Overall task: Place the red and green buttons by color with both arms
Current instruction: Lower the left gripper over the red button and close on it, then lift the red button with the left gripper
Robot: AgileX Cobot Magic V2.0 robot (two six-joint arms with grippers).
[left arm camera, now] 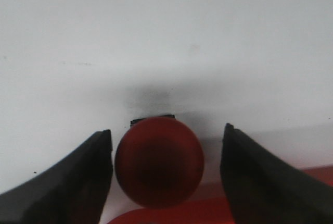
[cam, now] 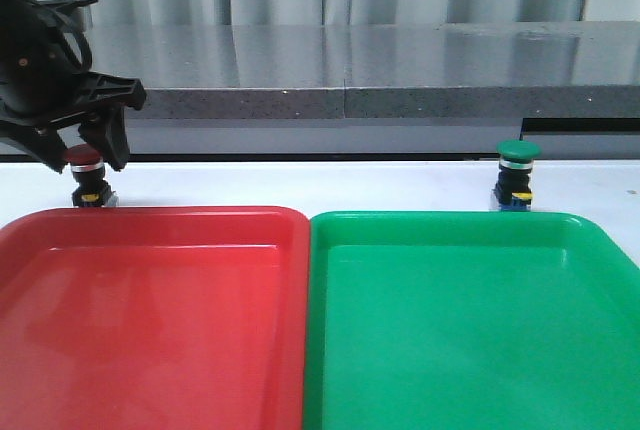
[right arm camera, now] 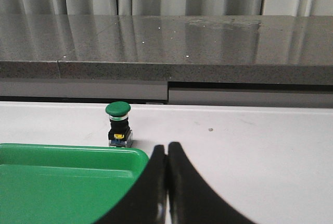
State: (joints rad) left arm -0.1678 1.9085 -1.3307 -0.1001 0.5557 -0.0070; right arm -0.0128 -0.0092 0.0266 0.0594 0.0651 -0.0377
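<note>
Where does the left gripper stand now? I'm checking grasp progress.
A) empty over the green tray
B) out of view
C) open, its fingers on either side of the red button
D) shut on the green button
C: the left gripper is open, with the red button between its fingers, gaps showing.

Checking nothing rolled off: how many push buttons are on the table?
2. The red button stands behind the red tray, between the open left claw fingers. The green button stands behind the green tray.
</note>
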